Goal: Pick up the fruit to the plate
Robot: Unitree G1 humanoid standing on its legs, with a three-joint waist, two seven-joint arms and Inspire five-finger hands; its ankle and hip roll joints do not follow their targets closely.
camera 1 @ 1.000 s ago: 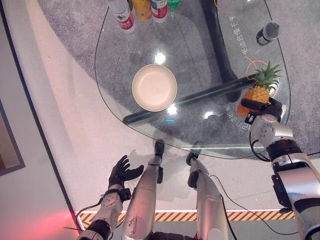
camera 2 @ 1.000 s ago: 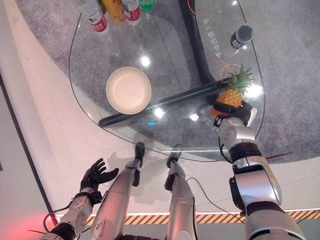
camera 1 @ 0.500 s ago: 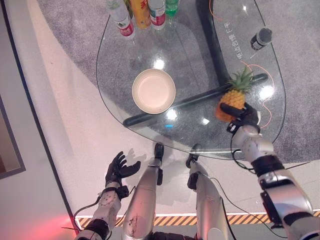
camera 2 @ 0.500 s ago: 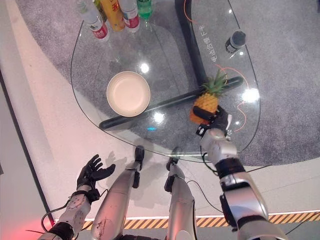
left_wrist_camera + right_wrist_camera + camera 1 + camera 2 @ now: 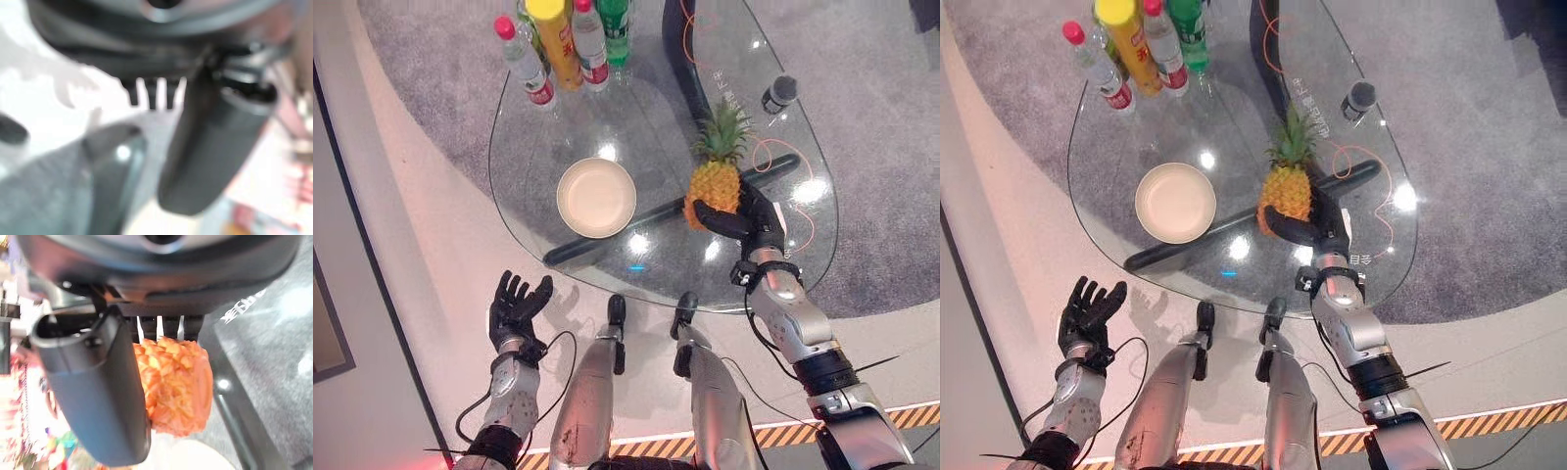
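Since a second ago our right hand (image 5: 751,217) has carried the pineapple (image 5: 714,188) from the right end of the glass table (image 5: 558,117) toward its middle; we now hold it just right of the plate (image 5: 596,197), apart from it. The whole view has shifted too, so more of the far edge shows. Our fingers and thumb are curled round the fruit's lower body; in the right wrist view the thumb (image 5: 98,396) lies against the orange rind (image 5: 178,382) and the fingers close behind it. The green crown points away from us, toward the far side of the table.

The cream plate lies on the glass, nothing on it. At the far left edge stand five bottles (image 5: 563,44): two clear ones with red caps and red labels, a yellow one, a green one, and one partly hidden behind the yellow one. Their print is too small for us to read. White characters are printed on the glass right of the pineapple, near a dark-capped bottle (image 5: 778,94); we cannot make them out. An orange cord (image 5: 773,157) loops beneath the glass there.

Our left hand (image 5: 517,308) hangs low beside the table over the pale floor (image 5: 421,245), fingers spread and straight, holding nothing.
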